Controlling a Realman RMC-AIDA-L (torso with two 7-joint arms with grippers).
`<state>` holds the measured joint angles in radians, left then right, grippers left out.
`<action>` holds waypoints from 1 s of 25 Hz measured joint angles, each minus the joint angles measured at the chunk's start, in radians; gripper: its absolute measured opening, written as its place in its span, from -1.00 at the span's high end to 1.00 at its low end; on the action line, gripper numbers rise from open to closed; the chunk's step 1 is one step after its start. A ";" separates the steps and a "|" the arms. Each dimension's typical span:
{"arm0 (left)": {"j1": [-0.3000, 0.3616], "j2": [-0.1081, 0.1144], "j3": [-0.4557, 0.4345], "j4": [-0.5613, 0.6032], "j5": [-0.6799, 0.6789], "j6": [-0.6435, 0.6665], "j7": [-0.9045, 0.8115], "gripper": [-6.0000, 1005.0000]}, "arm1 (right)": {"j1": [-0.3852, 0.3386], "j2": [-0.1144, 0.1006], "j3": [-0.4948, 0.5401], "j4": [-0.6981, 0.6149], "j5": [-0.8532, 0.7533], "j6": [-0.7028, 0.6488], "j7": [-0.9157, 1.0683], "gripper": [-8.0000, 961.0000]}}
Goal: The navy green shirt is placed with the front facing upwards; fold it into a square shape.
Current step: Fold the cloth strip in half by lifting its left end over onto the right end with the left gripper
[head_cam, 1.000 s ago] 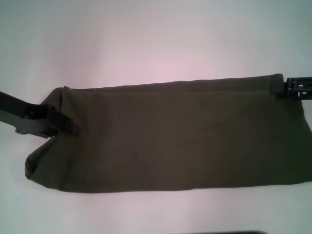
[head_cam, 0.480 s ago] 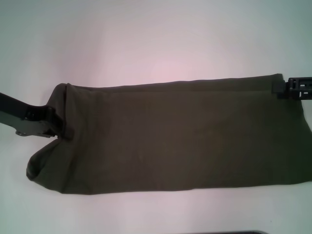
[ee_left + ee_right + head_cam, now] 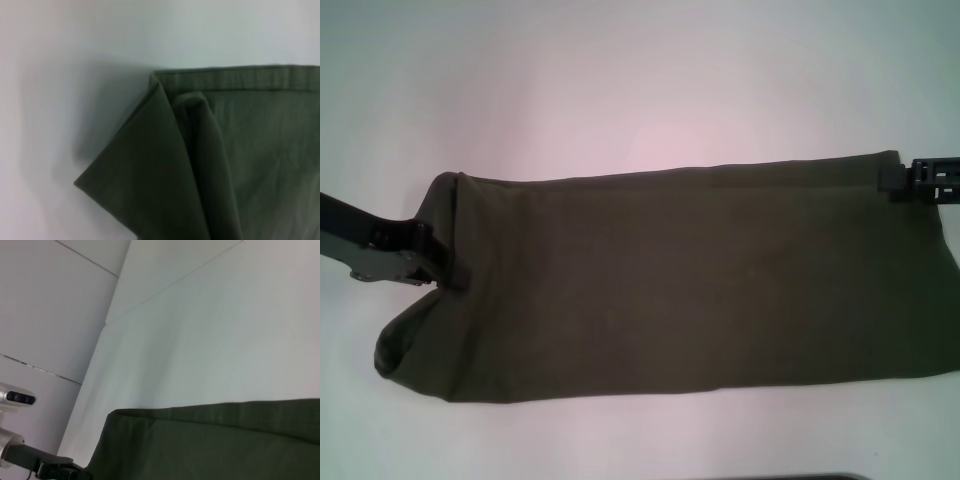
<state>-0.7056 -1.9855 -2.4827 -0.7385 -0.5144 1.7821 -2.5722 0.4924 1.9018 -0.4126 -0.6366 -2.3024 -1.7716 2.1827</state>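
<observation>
1. The navy green shirt [image 3: 670,280]: lay on the white counter [image 3: 620,90] as a long horizontal band, folded, with only plain olive cloth showing. It ran from about 9 o'clock to 3 o'clock of the head view, its far edge rising slightly toward the right.

2. The shirt's left end: rounded and bunched, curling under at 8 o'clock. The left wrist view showed a stitched hem [image 3: 235,77] along one edge and a folded flap [image 3: 140,185] ending in a point over the counter.

3. Left gripper [image 3: 445,262]: at 9 o'clock, its black fingers clenched on the shirt's left edge, the cloth gathered into a crease where they met it. The arm reached in from the left border.

4. Right gripper [image 3: 892,180]: at 2 o'clock, at the shirt's far right corner, touching the cloth; whether it was clenched or released could not be told.

5. The right wrist view: showed the shirt's far edge [image 3: 210,412] lying flat on the counter, with the left gripper [image 3: 62,471] small at the far end.
</observation>
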 joint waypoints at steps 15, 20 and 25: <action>0.014 0.042 0.013 -0.064 0.019 0.001 -0.042 0.92 | -0.003 -0.002 0.000 0.000 0.000 0.000 0.005 -0.37; 0.020 0.069 0.007 -0.065 0.031 -0.014 -0.054 0.92 | -0.003 -0.002 0.000 0.000 0.000 0.000 0.010 -0.37; 0.029 0.086 0.005 -0.064 0.051 -0.032 -0.069 0.92 | -0.002 -0.005 0.000 -0.004 0.000 0.002 0.017 -0.37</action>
<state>-0.6768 -1.8990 -2.4781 -0.8028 -0.4629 1.7502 -2.6411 0.4906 1.8969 -0.4126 -0.6408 -2.3025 -1.7698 2.1995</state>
